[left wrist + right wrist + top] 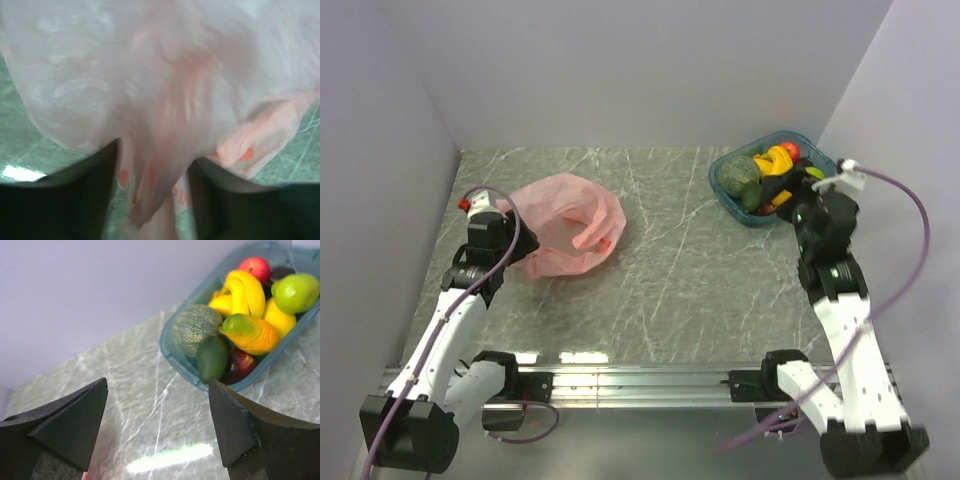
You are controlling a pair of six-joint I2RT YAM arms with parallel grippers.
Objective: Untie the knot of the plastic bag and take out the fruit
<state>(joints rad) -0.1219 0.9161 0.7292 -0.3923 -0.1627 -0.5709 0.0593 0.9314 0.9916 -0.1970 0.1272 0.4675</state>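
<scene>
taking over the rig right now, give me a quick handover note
Left gripper: a finger on either side of a fold of the pink bag; whether it is clamped is unclear.
Right gripper: open, empty, near the tray.
Bag lies on the left, slack, mouth open. Fruit is piled in the tray on the right.
Done: bag looks untied, fruit out.
Left: check the bag is empty; cannot tell from these views.
</scene>
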